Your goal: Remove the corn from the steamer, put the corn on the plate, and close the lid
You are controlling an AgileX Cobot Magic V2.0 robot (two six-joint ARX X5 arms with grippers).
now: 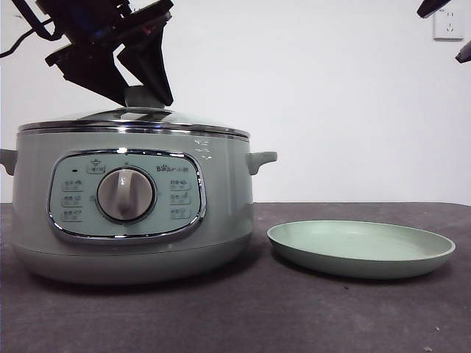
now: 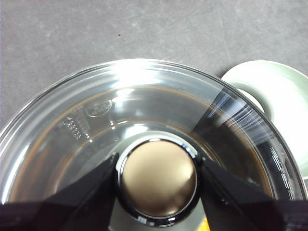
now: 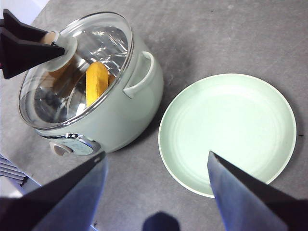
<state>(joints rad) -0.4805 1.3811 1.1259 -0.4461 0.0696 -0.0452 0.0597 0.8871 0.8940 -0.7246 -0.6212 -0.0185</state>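
Note:
The sage-green steamer [image 1: 221,184] stands on the left with its glass lid [image 1: 169,119] resting on it. My left gripper [image 1: 143,99] comes down from the upper left, its jaws pressed against both sides of the lid's knob [image 2: 158,179]. Through the glass, the yellow corn [image 3: 96,82] lies inside the steamer [image 3: 120,115]. The pale green plate [image 1: 360,246] sits empty to the steamer's right. My right gripper [image 3: 156,154] hangs open high above the plate [image 3: 231,130], holding nothing; in the front view it shows only as black tips [image 1: 434,7] in the top right corner.
The dark grey table [image 1: 309,316] runs in front of the steamer and the plate. A white wall with a socket [image 1: 447,23] stands behind. The steamer's side handle [image 1: 261,158] juts toward the plate.

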